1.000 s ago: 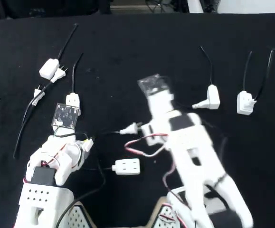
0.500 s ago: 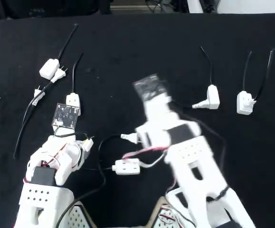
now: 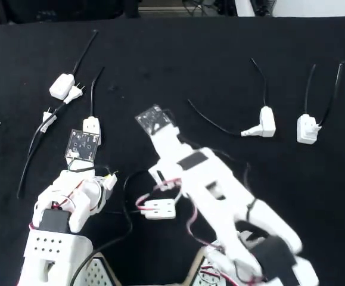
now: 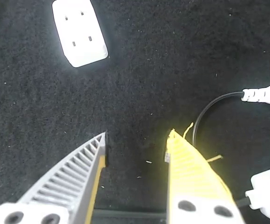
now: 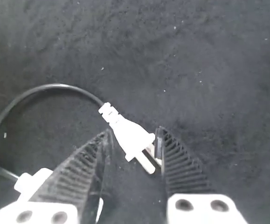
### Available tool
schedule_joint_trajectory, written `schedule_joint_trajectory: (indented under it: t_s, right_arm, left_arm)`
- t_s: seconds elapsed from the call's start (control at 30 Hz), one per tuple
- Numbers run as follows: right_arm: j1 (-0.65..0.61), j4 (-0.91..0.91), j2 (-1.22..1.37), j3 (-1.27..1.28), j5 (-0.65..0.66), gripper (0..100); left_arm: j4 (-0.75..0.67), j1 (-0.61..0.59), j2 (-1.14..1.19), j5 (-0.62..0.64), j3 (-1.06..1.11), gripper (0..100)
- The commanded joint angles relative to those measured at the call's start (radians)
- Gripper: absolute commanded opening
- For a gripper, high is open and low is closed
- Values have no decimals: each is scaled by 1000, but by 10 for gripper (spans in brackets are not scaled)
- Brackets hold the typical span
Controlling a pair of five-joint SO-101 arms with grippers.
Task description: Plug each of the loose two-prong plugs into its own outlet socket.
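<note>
My right gripper [image 5: 134,131] is part open around a white two-prong plug [image 5: 128,135], whose prongs point back toward the wrist and whose black cable [image 5: 41,89] loops away. In the high view the right gripper [image 3: 159,179] hangs just behind a white outlet block [image 3: 159,208] near the table's front. My left gripper [image 4: 137,134] is open and holds nothing, low over the black cloth. Another outlet block [image 4: 79,30] lies ahead of it, and the plug [image 4: 265,93] shows off to one side. From above, the left gripper [image 3: 109,179] sits at the front left.
Loose white plugs and adapters lie at the back left: one adapter [image 3: 62,86], a small plug [image 3: 47,119] and another plug [image 3: 92,125]. At the back right lie a plug [image 3: 267,122] and an adapter [image 3: 306,130]. Black cables trail across the cloth.
The right arm has swung left and toward the table's front, carrying the plug from mid-table to just behind the outlet block. The left arm has stayed still.
</note>
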Motion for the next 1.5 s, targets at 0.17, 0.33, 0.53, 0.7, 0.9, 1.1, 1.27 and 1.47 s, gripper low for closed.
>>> schedule_joint_trajectory:
  t_s: [0.17, 0.33, 0.53, 0.7, 0.9, 1.1, 1.27, 1.47]
  right_arm:
    - [32, 241, 176, -288, 351, 139]
    - [34, 203, 286, -315, 503, 139]
    - [34, 201, 367, -363, 559, 132]
    - [103, 203, 334, -363, 555, 27]
    - [338, 224, 225, -360, 244, 11]
    - [313, 319, 272, -305, -123, 96]
    - [153, 408, 266, -397, 114, 211]
    - [325, 396, 214, -553, 600, 211]
  left_arm:
    - [-2, -8, -12, 9, -33, 213]
    - [2, -8, -12, 9, -33, 213]
    - [2, -8, -12, 9, -33, 213]
    - [2, -8, -12, 9, -33, 213]
    - [0, -8, -12, 9, -33, 213]
    - [-3, -8, -12, 9, -33, 213]
    - [2, -8, -12, 9, -33, 213]
    - [3, -8, -12, 9, -33, 213]
